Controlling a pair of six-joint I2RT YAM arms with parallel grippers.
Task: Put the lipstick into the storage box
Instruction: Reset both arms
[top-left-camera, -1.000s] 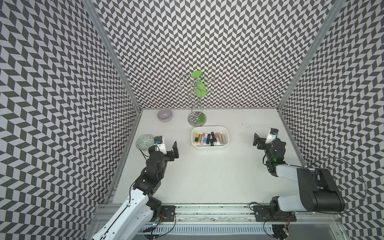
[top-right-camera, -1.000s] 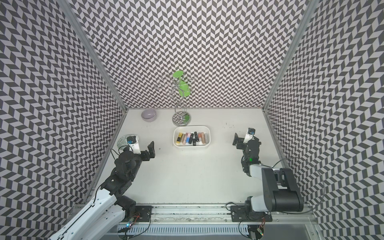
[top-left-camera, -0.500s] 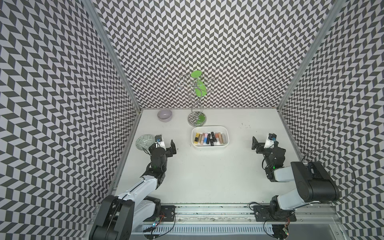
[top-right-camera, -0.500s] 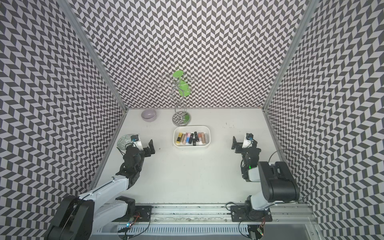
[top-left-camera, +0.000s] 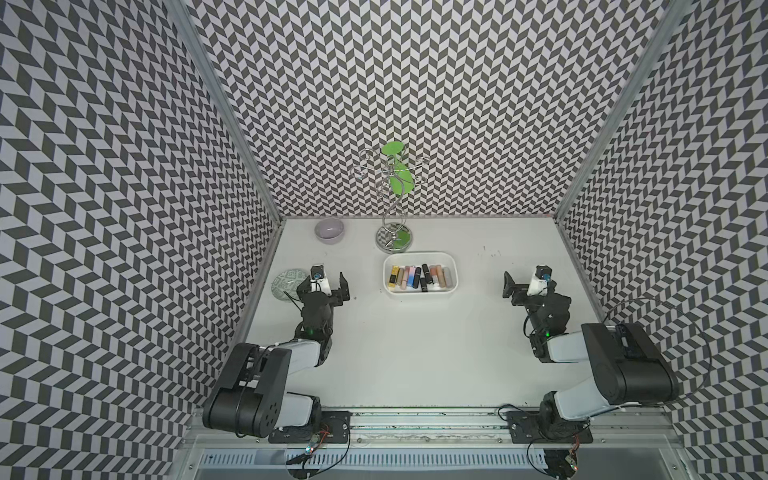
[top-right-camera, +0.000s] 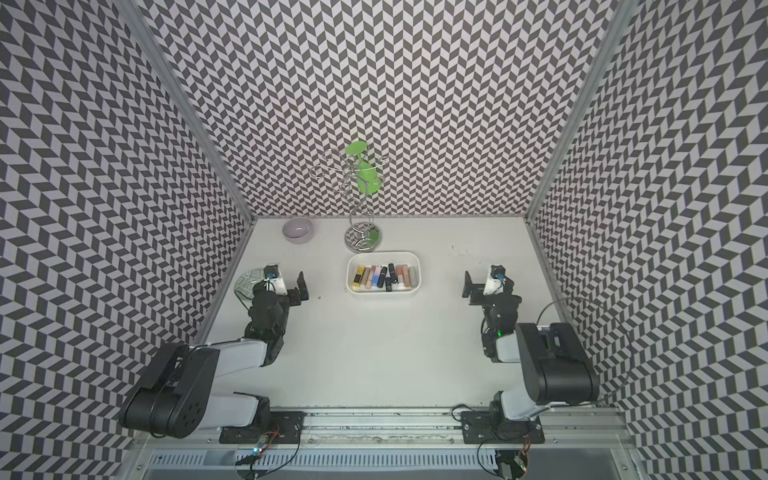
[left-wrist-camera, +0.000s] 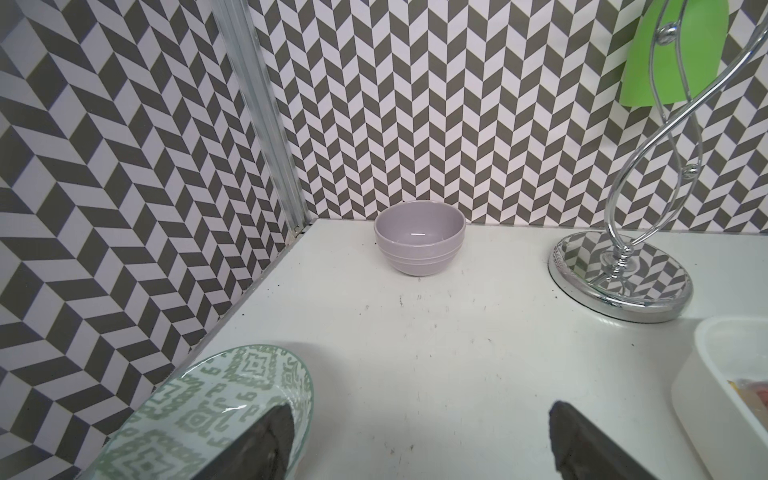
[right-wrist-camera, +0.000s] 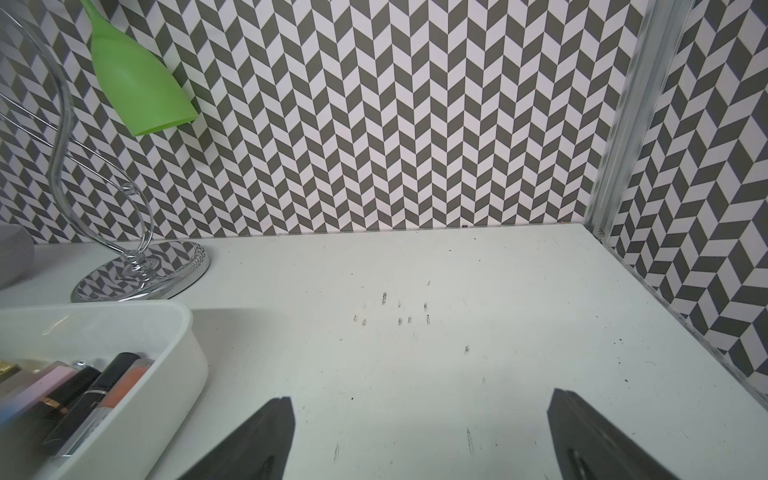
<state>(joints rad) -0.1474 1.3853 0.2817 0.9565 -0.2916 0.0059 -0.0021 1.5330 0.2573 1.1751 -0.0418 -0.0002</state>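
- Table (top-left-camera: 415, 353): white, scuffed. No loose tube seen on it in any view.
- L arm (top-left-camera: 266, 374) and R arm (top-left-camera: 615, 365): both folded low, wrists pointing to the rear wall.
- L gripper (top-left-camera: 326, 287): jaws spread to full width, nothing btwn them; wrist view (left-wrist-camera: 415, 415) shows only bare table in the gap.
- R gripper (top-left-camera: 528, 286): same condition, fully spread and empty; confirmed in wrist view (right-wrist-camera: 419, 399).
- Stand (top-left-camera: 395, 241): chrome wire w/ a green goblet hung upside down, ahead of both grippers, nearer the L one, just behind the box.
- Storage box (top-left-camera: 419, 293): sits btwn the two grippers, inboard of each, well apart from both. Its corner shows at the edge of each wrist view (right-wrist-camera: 183, 374).
- Plate (top-left-camera: 284, 282): green pattern, at the L gripper's outboard side; outer finger overlaps its rim in wrist view, contact cannot be told.
- Bowl (top-left-camera: 329, 229): lilac, empty, straight ahead of the L gripper, near the rear wall.
- Lipsticks (top-left-camera: 419, 277): all lie inside the box, side by side in a row. Est.: task looks complete.
- Handling est.: tubes are light, rigid, glossy and round, so apt to slip or roll. Take hold across mid-barrel, jaws crosswise to the long axis, not at the cap end, which may pull off. Packed row leaves little finger room; an end tube is the easier pick.
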